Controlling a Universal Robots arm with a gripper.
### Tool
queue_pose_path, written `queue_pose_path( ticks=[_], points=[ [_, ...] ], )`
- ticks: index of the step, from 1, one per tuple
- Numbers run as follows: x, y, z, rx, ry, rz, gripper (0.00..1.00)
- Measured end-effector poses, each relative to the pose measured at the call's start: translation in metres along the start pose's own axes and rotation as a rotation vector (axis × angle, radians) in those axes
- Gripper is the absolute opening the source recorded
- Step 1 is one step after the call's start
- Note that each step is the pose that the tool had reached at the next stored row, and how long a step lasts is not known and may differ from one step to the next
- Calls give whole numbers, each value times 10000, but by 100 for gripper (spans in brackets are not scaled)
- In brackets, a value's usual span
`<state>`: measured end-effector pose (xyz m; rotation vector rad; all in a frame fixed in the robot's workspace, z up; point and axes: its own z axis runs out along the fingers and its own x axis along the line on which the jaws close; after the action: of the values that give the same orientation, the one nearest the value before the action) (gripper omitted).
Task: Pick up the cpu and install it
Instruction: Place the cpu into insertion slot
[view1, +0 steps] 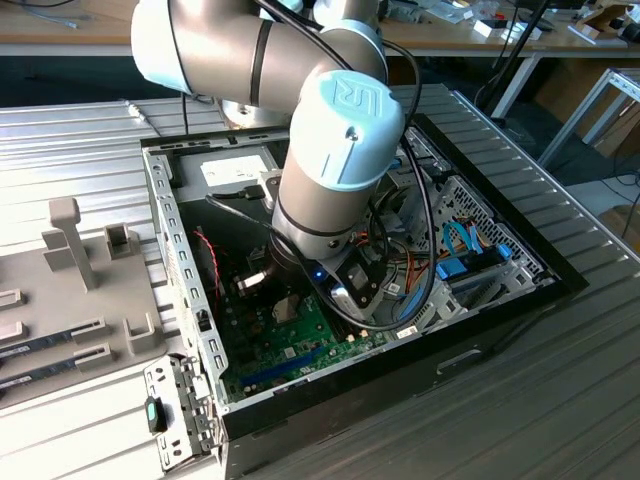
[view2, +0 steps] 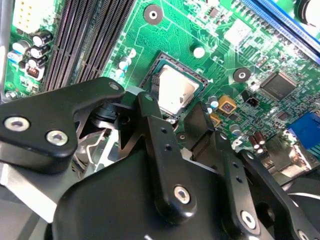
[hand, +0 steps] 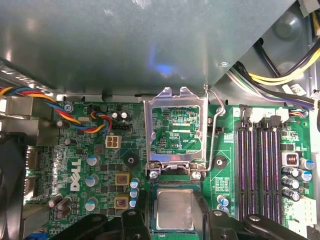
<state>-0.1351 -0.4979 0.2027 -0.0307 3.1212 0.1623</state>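
The cpu (hand: 174, 209), a silver-grey square with a thin green rim, lies flat in the socket on the green motherboard (hand: 75, 170). In the second wrist view the cpu (view2: 179, 91) sits inside the socket's black frame. My gripper (hand: 172, 222) hovers just over it, open. Its black fingers (hand: 134, 221) stand on either side of the chip with a small gap at each edge. The hinged silver socket frame (hand: 175, 131) stands swung open beyond the cpu, with its wire lever (hand: 216, 130) raised. In the exterior view my arm (view1: 335, 150) reaches down into the open computer case (view1: 185, 250).
Black memory slots (hand: 257, 165) run beside the socket. Coloured cables (hand: 82, 112) cross the board's far corner, and yellow and black wires (hand: 280, 75) hang near the case wall (hand: 125, 45). A grey fixture (view1: 75, 250) with slots stands outside the case at the exterior view's left.
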Motion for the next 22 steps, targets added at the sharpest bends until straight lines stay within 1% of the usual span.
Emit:
queue_pose_path(
  ticks=[2, 5, 7, 9, 11, 12, 13, 14, 15, 16, 17, 18, 19, 20, 22],
  points=[
    [0, 0, -5, 1, 1, 0, 48],
    [-1, 7, -66, 0, 0, 1, 48],
    [-2, 8, -82, 0, 0, 0, 48],
    [-2, 11, -112, 1, 1, 0, 48],
    [-5, 13, -116, -3, -1, 0, 48],
    [-10, 14, -116, -3, 2, -1, 46],
    [-24, 14, -118, 1, 17, 1, 46],
    [-44, 15, -117, 0, 40, 5, 40],
    [-75, 15, -117, -1, 80, 10, 33],
    [-108, 15, -116, -1, 121, 12, 33],
    [-174, 15, -115, -2, 211, 22, 27],
    [-262, 15, -113, -6, 333, 35, 15],
    [-316, 14, -112, -9, 384, 39, 15],
    [-343, 13, -113, -13, 397, 41, 11],
    [-385, 13, -124, -28, 411, 43, 11]
  ],
)
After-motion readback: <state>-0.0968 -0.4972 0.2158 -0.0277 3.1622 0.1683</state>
